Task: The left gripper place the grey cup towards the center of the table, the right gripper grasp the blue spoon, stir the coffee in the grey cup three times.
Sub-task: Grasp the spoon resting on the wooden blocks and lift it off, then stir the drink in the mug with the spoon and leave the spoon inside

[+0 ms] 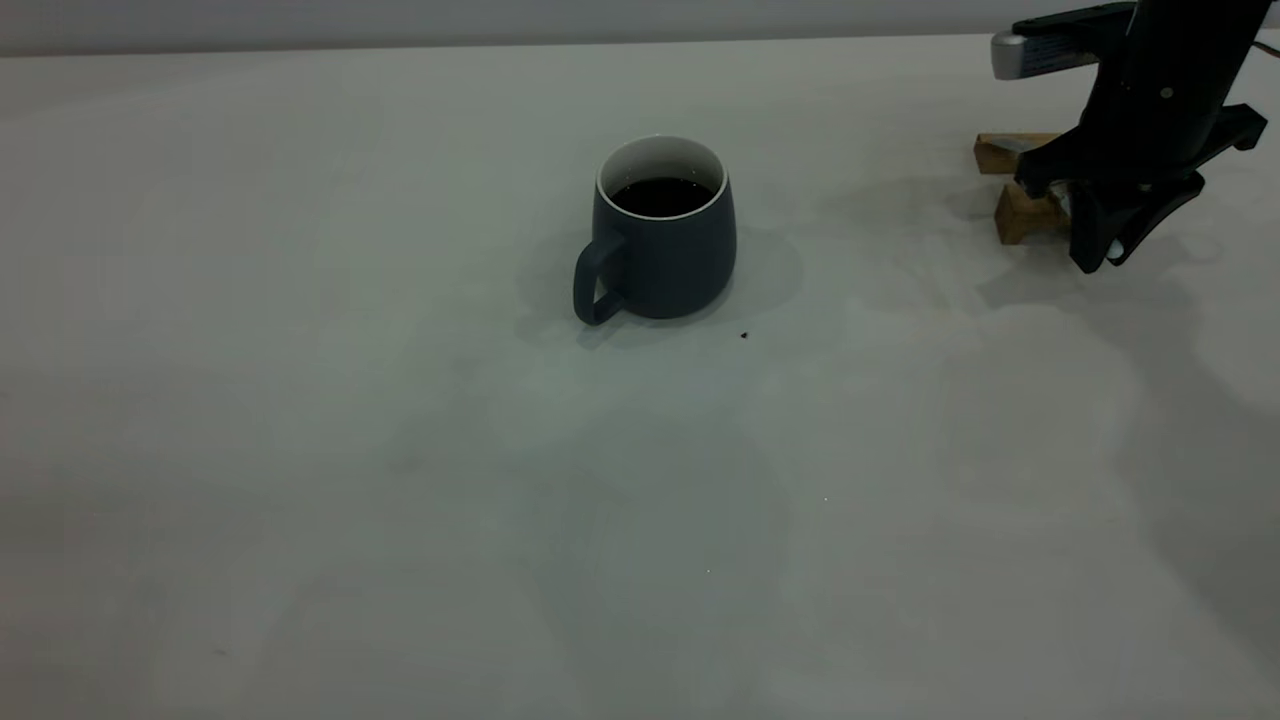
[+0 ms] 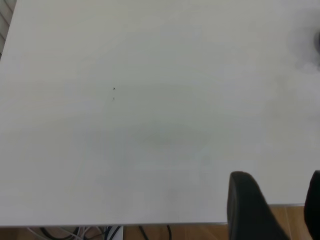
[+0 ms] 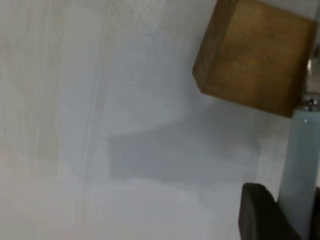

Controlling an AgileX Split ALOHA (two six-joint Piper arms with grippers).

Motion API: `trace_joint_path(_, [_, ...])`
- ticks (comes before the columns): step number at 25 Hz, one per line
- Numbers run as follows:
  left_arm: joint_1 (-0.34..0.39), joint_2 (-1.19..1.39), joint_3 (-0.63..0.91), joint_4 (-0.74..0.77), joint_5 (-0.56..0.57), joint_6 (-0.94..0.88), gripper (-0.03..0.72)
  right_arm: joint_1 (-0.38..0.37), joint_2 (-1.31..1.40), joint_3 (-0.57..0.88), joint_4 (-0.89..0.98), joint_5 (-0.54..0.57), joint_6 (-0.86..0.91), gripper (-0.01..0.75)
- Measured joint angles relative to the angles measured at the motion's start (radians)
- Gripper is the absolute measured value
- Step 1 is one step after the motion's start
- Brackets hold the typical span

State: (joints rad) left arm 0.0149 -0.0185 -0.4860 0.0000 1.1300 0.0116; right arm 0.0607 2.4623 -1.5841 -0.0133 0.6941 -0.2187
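Matte flared grey cup (image 1: 663, 240), glossy coffee (image 1: 660, 196)

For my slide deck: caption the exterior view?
Mug of coffee mid-table; right pincer down at the spoon by two wooden blocks.

Open table (image 1: 400, 500) around grey cup (image 1: 662, 235); wooden blocks (image 1: 1020, 212) far right.

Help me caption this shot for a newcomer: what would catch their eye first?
The grey cup stands alone near the middle of the table, its coffee dark against the white inside and its handle turned to the left. At the far right the right gripper reaches down beside two wooden blocks, with the pale handle of the blue spoon between its fingers.
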Motion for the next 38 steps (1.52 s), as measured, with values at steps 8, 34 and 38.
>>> trace_joint_path(8, [0.0, 0.0, 0.0, 0.0, 0.0, 0.0, 0.355, 0.0, -0.024, -0.152, 0.179, 0.296, 0.0, 0.145])
trace_joint_path(34, [0.0, 0.0, 0.0, -0.006, 0.0, 0.0, 0.355, 0.188, -0.087, -0.275, 1.191, 0.498, 0.75, 0.145])
trace_joint_path(38, [0.0, 0.0, 0.0, -0.006, 0.0, 0.0, 0.355, 0.2, -0.087, -0.275, 1.199, 0.498, 0.964, 0.145])
